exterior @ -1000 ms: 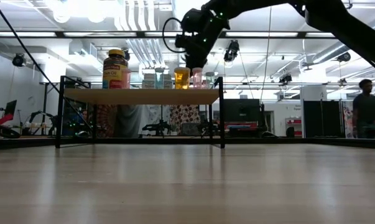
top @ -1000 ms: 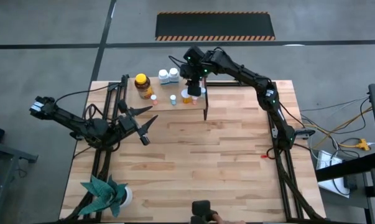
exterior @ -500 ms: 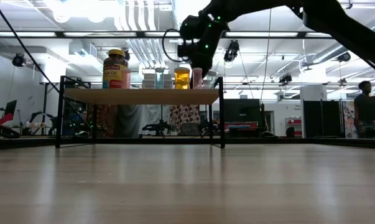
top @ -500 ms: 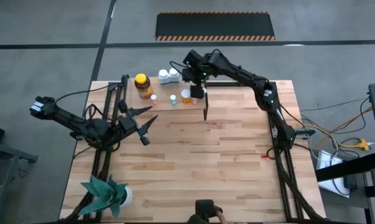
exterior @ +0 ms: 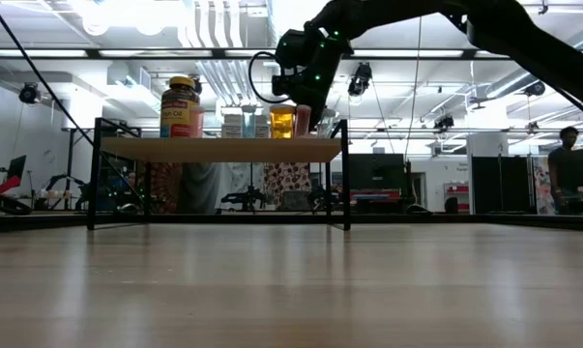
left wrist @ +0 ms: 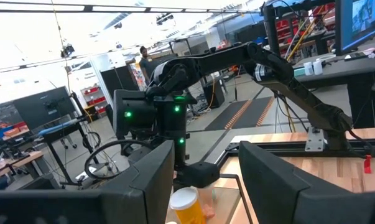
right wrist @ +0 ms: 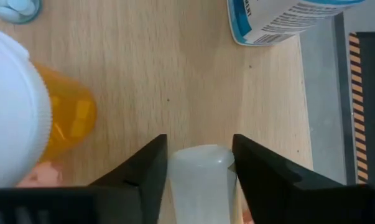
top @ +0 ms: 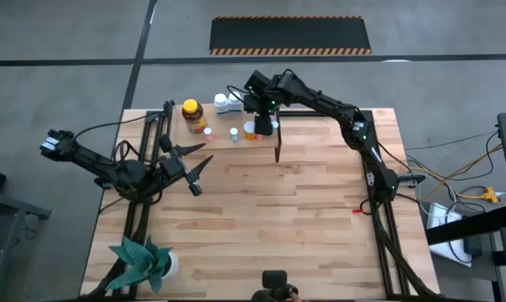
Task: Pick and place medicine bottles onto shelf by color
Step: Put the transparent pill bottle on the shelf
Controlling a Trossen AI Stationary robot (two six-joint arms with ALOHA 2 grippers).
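Observation:
The shelf (top: 227, 127) stands at the table's far edge and carries the medicine bottles: an amber jar with a yellow lid (exterior: 180, 106), white bottles (top: 227, 102), a pale-blue one (top: 233, 134), an orange one with a white cap (right wrist: 25, 124) and a small pinkish bottle (exterior: 303, 121). My right gripper (right wrist: 199, 140) reaches down over the shelf's right end, shut on the pinkish bottle's pale top. My left gripper (top: 198, 166) hovers open over the table's left side, holding nothing. My right gripper pinches the small bottle's pale top (right wrist: 178, 171) between its two fingers, one on each opposite side. The fingers come from above, slanting down. The bottle stands upright with its base on the shelf board, next to the orange bottle.
A white pot with a green plant (top: 143, 262) stands at the near left corner. The shelf's black legs (exterior: 346, 174) rise from the tabletop. The wide wooden middle of the table (top: 269, 210) lies between both arms. A person (exterior: 567, 169) stands far off in the room.
My right gripper has sunk a little toward the shelf and tipped more steeply downward over the pinkish bottle. The bottle has stayed standing on the shelf board.

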